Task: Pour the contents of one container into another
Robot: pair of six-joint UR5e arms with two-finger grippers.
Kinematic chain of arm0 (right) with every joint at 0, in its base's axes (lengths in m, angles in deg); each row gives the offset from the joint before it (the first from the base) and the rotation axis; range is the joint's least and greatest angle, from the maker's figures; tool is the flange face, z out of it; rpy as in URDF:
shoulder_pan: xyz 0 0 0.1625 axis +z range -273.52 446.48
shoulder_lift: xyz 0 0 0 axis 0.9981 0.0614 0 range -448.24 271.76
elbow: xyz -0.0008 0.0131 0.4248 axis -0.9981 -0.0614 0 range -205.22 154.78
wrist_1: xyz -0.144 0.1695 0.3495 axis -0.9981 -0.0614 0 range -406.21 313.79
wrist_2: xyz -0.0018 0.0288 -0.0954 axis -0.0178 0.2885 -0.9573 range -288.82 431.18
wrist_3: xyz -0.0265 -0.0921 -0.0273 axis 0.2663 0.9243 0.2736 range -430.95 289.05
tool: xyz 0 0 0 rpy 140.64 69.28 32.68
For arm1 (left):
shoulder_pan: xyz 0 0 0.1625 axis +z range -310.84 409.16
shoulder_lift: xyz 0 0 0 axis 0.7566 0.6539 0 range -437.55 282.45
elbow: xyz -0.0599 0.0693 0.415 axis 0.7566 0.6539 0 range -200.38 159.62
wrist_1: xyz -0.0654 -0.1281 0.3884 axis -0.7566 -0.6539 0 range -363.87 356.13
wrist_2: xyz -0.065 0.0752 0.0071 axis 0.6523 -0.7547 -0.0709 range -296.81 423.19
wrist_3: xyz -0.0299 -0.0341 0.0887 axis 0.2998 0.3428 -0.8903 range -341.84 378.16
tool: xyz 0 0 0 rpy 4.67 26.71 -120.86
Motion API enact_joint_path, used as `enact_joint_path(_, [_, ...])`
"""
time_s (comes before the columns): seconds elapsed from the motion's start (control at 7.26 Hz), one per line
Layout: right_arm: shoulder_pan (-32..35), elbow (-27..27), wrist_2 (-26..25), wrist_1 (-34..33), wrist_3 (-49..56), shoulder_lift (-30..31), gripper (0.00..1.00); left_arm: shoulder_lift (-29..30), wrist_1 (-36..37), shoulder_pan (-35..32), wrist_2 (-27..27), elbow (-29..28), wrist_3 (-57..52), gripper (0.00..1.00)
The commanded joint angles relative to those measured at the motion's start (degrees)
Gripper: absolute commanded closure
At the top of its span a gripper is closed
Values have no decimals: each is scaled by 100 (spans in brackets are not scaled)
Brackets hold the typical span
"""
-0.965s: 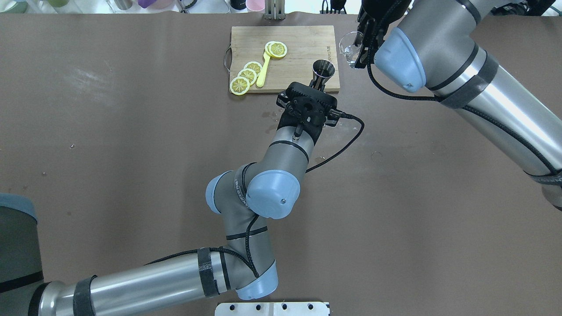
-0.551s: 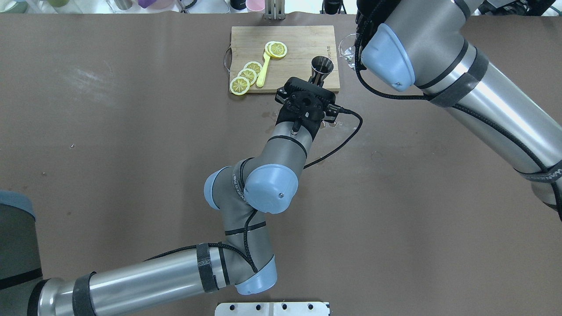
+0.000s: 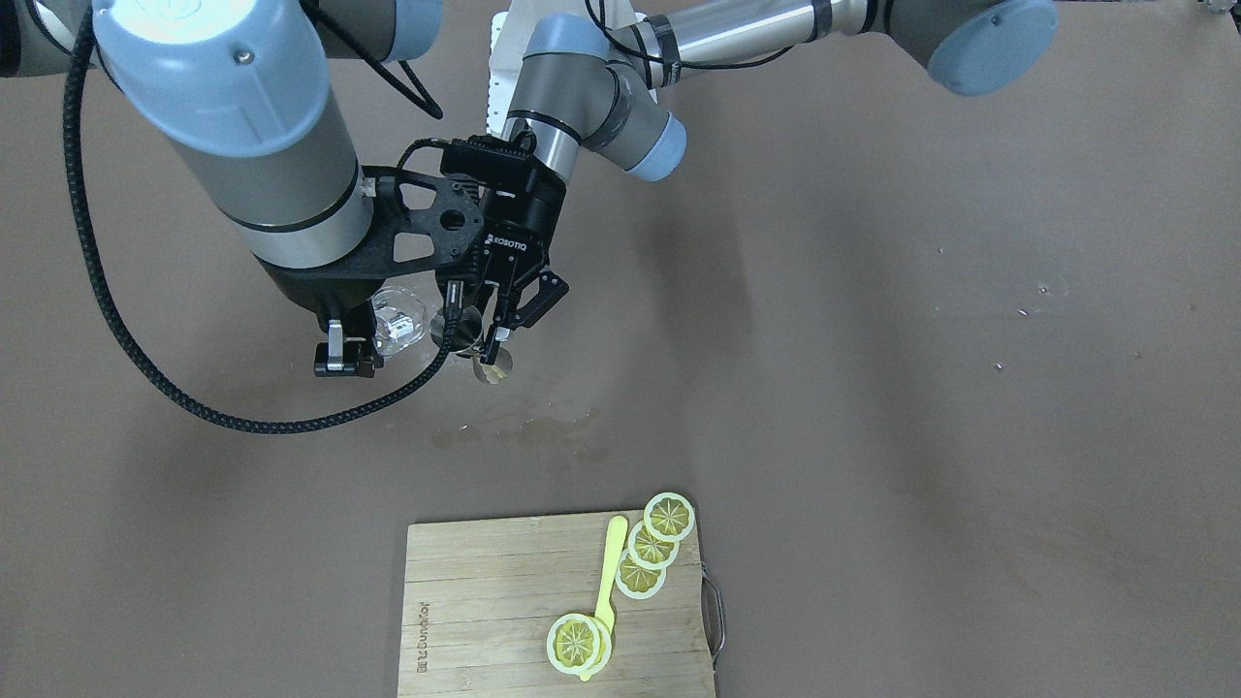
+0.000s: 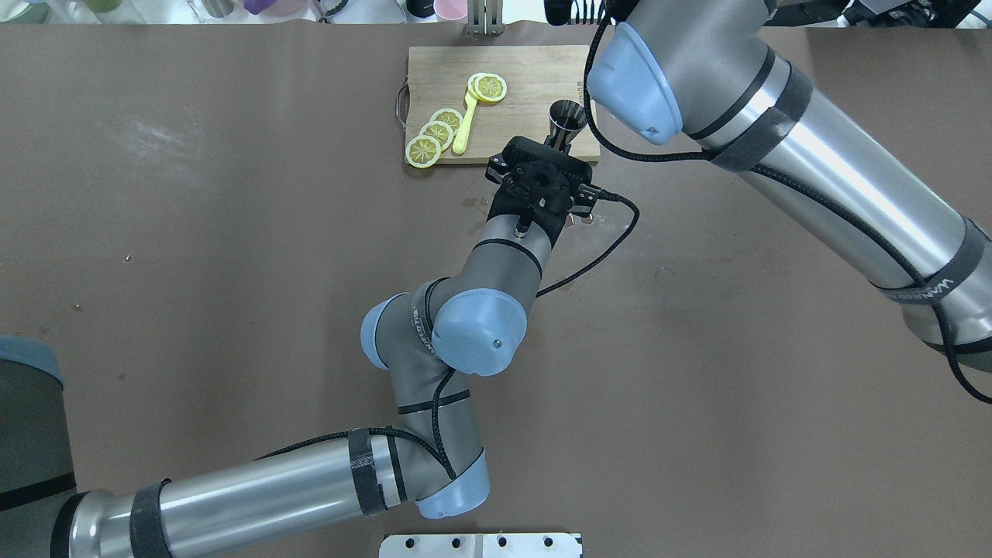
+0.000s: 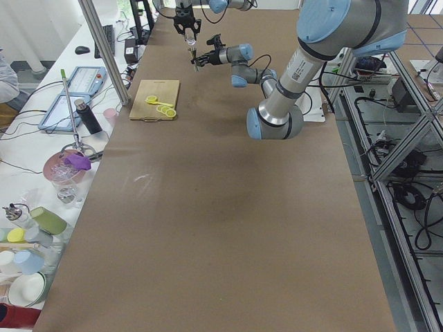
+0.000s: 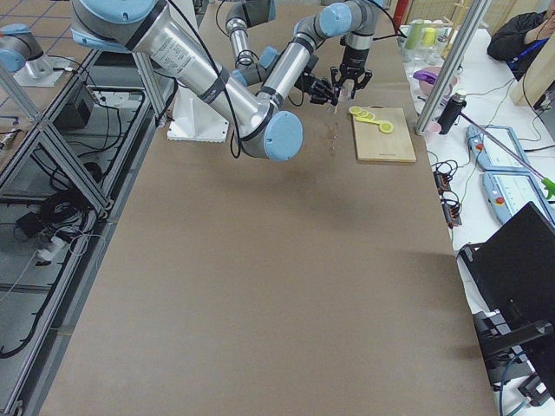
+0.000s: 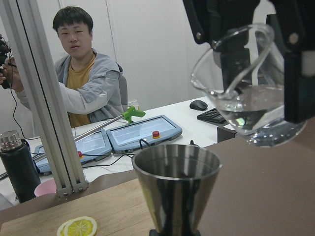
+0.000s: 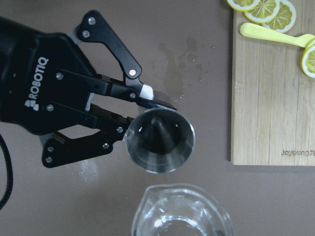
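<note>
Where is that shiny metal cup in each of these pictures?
Front-facing: metal cup left of centre, beside the glass jug.
Overhead: cup at top centre, at a corner of the wooden board.
Left side: near the top, too small to make out.
Right side: near the top, too small to make out.
Left wrist: cup at bottom centre.
Right wrist: cup at centre, seen from above.
Shared landmark: that board with its lemon slices.

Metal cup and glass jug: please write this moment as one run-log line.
left fingers: hold metal cup upright | right fingers: hold glass jug beside, higher | jug: clear liquid inside | pour: no stream seen
</note>
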Motion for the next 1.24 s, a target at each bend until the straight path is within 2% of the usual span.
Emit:
enact_joint_path(0.0, [-53, -406, -242, -179, 269, -317, 100, 9, 5, 0, 2, -17, 0, 100])
enact_joint_path(0.41, [-167, -803, -585, -381, 480, -564, 100, 1, -3, 0, -7, -8, 0, 100])
enact_joint_path(1.1, [-255, -795, -797, -1207, 754, -863, 100, 1, -12, 0, -51, -8, 0, 100])
